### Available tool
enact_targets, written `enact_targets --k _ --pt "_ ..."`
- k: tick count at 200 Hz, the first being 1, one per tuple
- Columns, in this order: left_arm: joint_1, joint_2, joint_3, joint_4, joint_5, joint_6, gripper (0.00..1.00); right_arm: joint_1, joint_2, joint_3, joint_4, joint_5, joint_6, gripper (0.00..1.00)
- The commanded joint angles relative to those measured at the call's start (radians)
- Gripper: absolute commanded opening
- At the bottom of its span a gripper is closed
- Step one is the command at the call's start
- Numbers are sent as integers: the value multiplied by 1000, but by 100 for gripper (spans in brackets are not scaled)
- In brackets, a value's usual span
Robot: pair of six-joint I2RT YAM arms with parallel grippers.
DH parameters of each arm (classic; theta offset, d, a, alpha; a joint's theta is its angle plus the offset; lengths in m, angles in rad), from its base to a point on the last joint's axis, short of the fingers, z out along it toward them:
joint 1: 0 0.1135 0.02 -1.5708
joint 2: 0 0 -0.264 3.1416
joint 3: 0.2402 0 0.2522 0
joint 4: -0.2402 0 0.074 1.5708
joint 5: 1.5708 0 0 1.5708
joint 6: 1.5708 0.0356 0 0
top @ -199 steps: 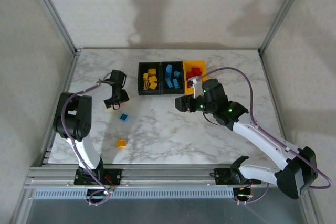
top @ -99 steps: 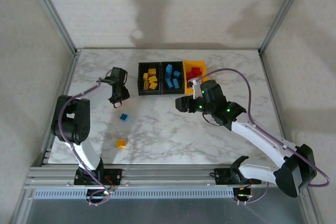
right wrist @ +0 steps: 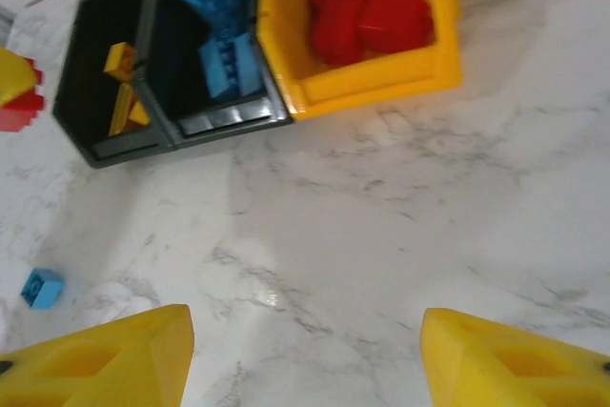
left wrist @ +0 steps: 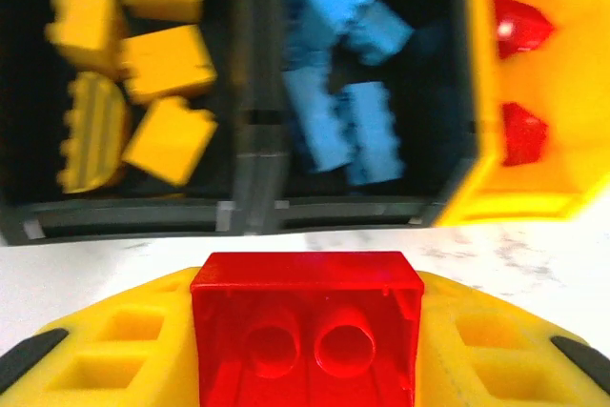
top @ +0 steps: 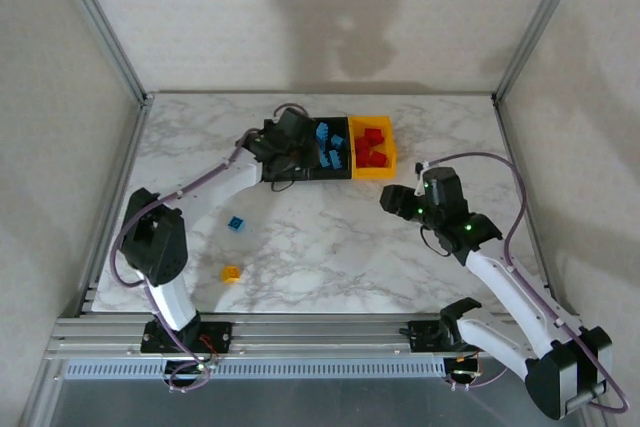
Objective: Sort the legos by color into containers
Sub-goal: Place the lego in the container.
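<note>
A red lego (left wrist: 307, 283) is gripped by the left tool (left wrist: 307, 355), with the containers (left wrist: 255, 169) seen at 12 o'clock beyond it and the yellow-orange bin (left wrist: 519, 199) at 2 o'clock. The right tool (right wrist: 305, 359) is held spread apart above the desk (right wrist: 400, 207).

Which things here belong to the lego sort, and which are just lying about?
Job:
red brick in the left gripper
loose blue brick
loose yellow brick
black bin of yellows
black bin of blues
yellow-orange bin of reds
right gripper, open

Not the job:
aluminium frame rail
enclosure wall
marble table, only the work surface
</note>
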Motion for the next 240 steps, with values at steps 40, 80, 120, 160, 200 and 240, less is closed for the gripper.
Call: enact_targets --k 40,80,120,160,200,240 --pt "-118 200 256 -62 -16 -65 36 -94 -75 -61 -85 37 50 66" --pt "-149 346 432 -59 -15 -80 36 -100 -106 -67 -91 15 62 66" --pt "-153 531 646 -68 -10 -85 37 -101 -133 -77 -109 19 68 66" --pt "-141 696 854 -89 21 -90 39 -100 -159 -74 -117 18 68 66" --pt "-117 740 878 -57 40 -99 42 -101 -173 -75 -124 13 66 66" --pt "-96 745 890 -35 67 -111 57 -101 -185 -75 -124 6 63 65"
